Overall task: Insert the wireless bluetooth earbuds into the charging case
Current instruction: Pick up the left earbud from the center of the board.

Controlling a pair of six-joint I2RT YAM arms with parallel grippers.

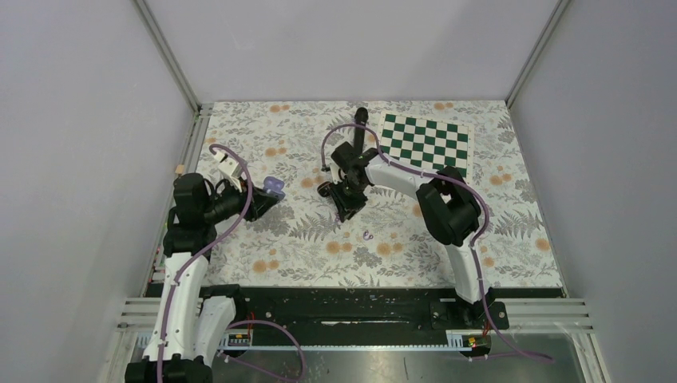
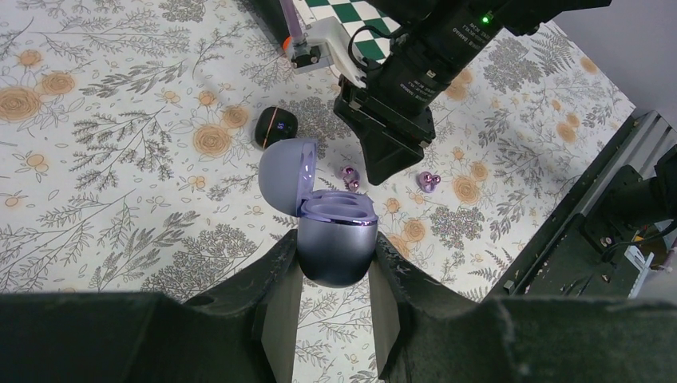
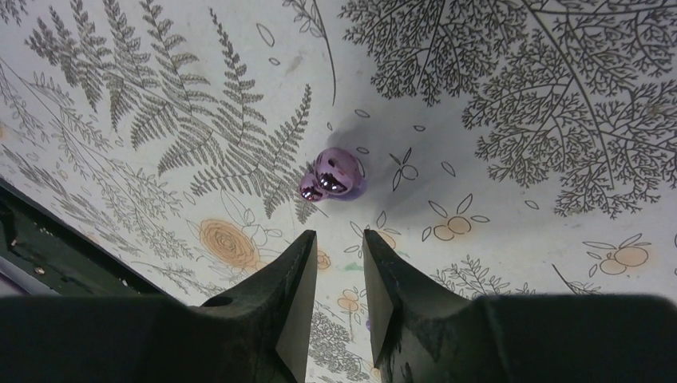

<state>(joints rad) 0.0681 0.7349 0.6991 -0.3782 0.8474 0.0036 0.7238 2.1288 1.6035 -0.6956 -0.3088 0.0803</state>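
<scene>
Left wrist view: my left claw (image 2: pixel 335 273) is clamped on the lilac charging case (image 2: pixel 336 239), its lid open. Two lilac earbuds (image 2: pixel 350 177) lie on the floral mat (image 2: pixel 120 207) beyond it. My right claw (image 3: pixel 337 236) hovers near one earbud, fingers slightly apart and empty.

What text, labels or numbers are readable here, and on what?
No text reads clearly.
White print on the right arm's black barrel: too small and blurred to read.
Orange mark on the black case: too small to tell.
Lilac charging case, earbud, checkerboard: no text visible.
</scene>
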